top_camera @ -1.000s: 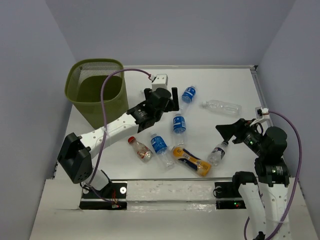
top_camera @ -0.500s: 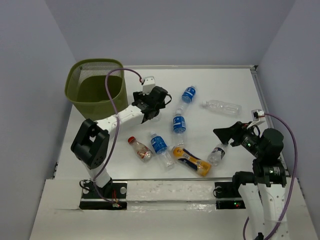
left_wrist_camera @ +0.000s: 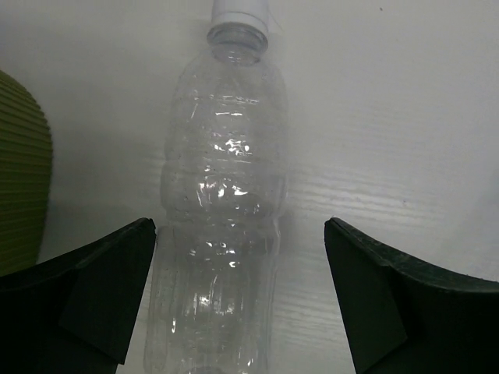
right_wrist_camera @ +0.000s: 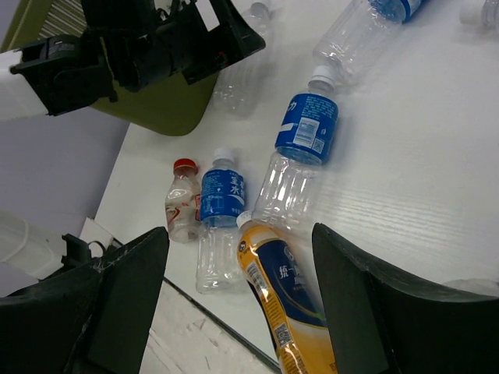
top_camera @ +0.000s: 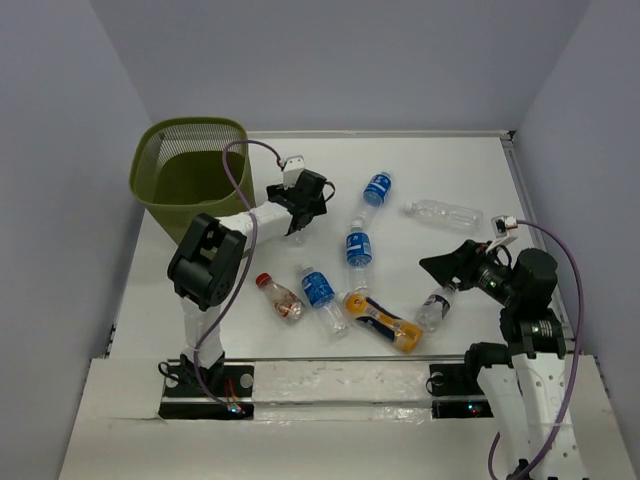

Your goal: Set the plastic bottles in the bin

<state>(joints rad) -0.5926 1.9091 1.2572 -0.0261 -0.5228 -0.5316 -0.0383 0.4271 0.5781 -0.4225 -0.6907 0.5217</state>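
While my left gripper [left_wrist_camera: 238, 257] gapes either side of the plain clear plastic bottle [left_wrist_camera: 222, 156], I should centre, then clamp mid-body.

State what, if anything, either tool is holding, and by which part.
Nothing is held. The left tool is open astride the clear bottle, not gripping it; the right tool is open, empty.

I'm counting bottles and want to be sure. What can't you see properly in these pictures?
Top view: the left tool mostly covers the clear bottle under it.
Left wrist: that bottle's base is cut off below; the bin is only a sliver.
Right wrist: the orange-yellow bottle runs off the bottom edge.
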